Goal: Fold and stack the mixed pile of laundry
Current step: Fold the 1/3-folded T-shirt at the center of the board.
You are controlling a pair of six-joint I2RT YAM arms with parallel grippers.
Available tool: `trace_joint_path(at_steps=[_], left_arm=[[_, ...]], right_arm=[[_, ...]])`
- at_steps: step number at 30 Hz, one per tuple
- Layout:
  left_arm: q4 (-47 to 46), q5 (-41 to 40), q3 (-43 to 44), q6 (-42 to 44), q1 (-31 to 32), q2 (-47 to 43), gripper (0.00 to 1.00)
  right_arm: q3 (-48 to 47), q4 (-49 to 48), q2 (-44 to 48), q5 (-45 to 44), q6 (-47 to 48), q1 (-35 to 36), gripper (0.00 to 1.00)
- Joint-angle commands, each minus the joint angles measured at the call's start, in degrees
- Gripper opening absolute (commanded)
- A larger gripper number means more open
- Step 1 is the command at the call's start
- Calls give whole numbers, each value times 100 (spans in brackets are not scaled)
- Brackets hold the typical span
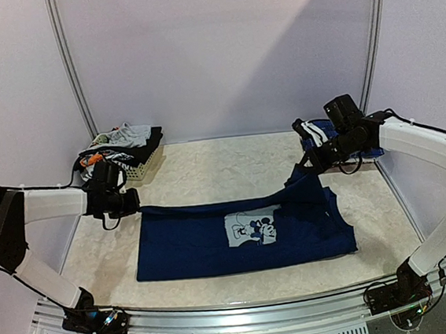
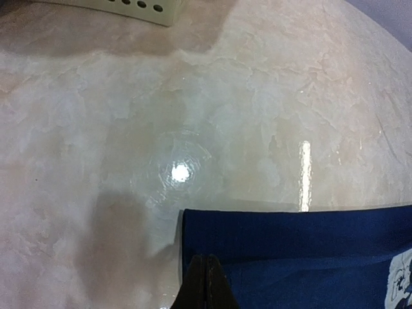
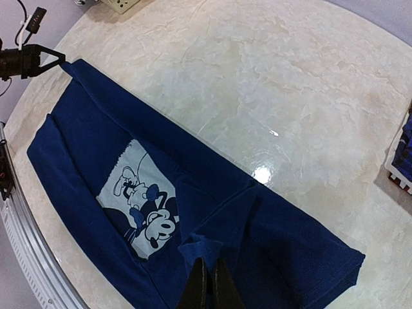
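Worktop: pale marbled beige, glossy (lamp glare on it). Walls: plain pale lilac, with a diagonal shadow across the back one. Two grey poles stand in the rear corners. Metal rail along near edge.

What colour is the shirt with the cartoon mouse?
Navy blue. The T-shirt shows best in the right wrist view.

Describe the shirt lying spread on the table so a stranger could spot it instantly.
On the pale marbled table, look at the near half. The navy T-shirt lies spread there, apart from the clothes heaped on the white basket at far left. Only it bears a pale cartoon print.
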State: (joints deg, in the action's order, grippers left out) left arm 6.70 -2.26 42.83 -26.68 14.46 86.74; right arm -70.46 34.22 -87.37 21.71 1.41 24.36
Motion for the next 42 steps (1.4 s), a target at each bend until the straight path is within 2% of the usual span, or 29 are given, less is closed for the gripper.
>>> trace_joint_path(at_steps=[1, 19, 30, 35, 42], left_arm=[[51, -140, -207, -60, 128, -227, 0], [3, -284, -895, -198, 453, -685, 0], [24, -495, -1207, -347, 733, -908, 0], [121, -571, -1290, -411, 799, -1097, 0], [215, -702, -1419, -591, 914, -1290, 0]], right_arm=[[245, -32, 383, -212, -114, 27, 2], [1377, -180, 1385, -594, -952, 134, 2], [2216, -325, 1697, -1421, -1729, 238, 3], [2494, -327, 1959, -1529, -2010, 242, 6], [3106, -772, 2131, -1229, -2547, 244, 13]])
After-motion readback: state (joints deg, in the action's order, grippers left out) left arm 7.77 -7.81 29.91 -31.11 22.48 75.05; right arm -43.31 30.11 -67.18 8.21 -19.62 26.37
